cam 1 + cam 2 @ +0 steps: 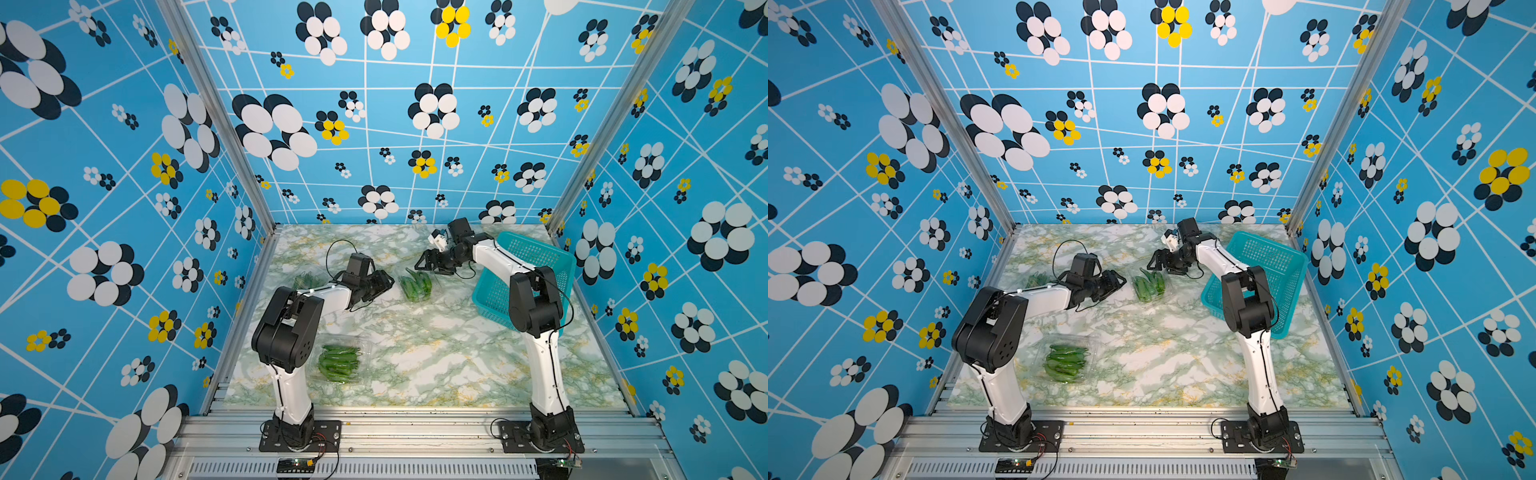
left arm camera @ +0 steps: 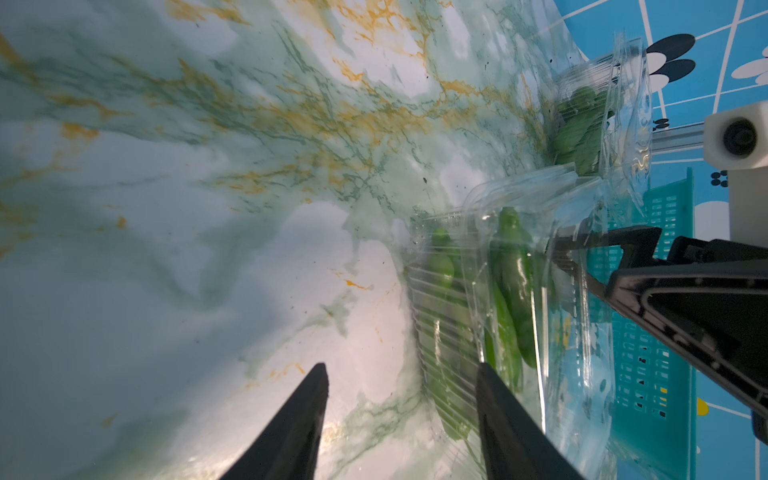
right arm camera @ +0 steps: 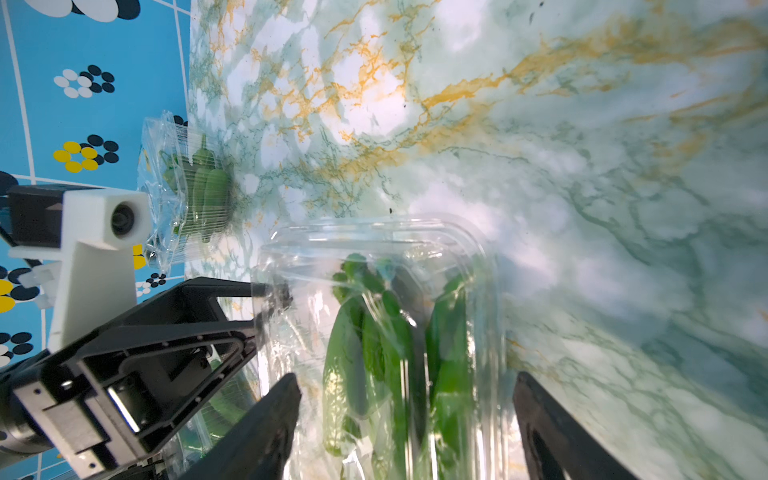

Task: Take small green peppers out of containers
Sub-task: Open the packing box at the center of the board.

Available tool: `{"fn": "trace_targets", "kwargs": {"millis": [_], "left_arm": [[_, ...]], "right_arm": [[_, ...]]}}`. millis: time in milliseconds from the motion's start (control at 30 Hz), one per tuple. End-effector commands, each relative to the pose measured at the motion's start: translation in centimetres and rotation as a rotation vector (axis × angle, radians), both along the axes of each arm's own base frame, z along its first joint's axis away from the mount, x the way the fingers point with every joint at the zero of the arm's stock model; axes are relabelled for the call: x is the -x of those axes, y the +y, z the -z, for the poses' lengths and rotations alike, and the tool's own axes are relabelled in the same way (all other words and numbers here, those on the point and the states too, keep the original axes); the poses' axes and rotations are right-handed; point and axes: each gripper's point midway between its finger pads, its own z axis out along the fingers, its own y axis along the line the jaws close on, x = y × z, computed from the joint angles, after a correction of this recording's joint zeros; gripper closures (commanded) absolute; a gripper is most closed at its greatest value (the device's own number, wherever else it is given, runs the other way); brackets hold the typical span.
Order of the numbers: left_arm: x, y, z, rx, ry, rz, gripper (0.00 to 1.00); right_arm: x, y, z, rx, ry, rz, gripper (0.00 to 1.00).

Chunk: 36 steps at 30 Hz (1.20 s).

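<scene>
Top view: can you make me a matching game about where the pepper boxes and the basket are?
Things: 1 teal basket; 2 nearest pepper box; 3 middle pepper box; 4 half-hidden pepper box.
Places on the table: A centre; B right side; C front left; D behind the left arm.
Pairs: 1-B; 2-C; 3-A; 4-D.

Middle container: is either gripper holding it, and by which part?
Cannot be told: the right gripper straddles the middle container across its side walls, contact unclear. The left gripper holds nothing, jaws open beside it.
</scene>
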Motion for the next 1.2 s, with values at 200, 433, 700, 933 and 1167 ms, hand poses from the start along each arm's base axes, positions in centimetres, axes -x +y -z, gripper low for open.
{"fn": "trace_targets", "kwargs": {"millis": [200, 433, 700, 933, 1167], "left_arm": [[-1.2, -0.9, -1.1, 0.040, -0.032, 0.017, 0.45], [-1.4, -1.3, -0.5, 0.046, -0.017, 0.027, 0.46], [-1.4, -1.4, -0.3, 0.046, -0.013, 0.032, 0.45], [-1.7, -2.1, -0.2, 0.060, -0.015, 0.038, 0.46], [-2.2, -3.6, 0.0, 0.073, -0.012, 0.058, 0.47]], "right_arm": [[0.1, 0.6, 0.7, -0.016, 0.036, -0.009, 0.19], [0.2, 1.0, 0.8, -0.021, 0.039, -0.015, 0.20], [0.2, 1.1, 0.8, -0.026, 0.040, -0.018, 0.20], [0.4, 1.5, 1.0, -0.038, 0.051, -0.029, 0.21], [0.7, 2.3, 1.1, -0.050, 0.059, -0.058, 0.23]]}}
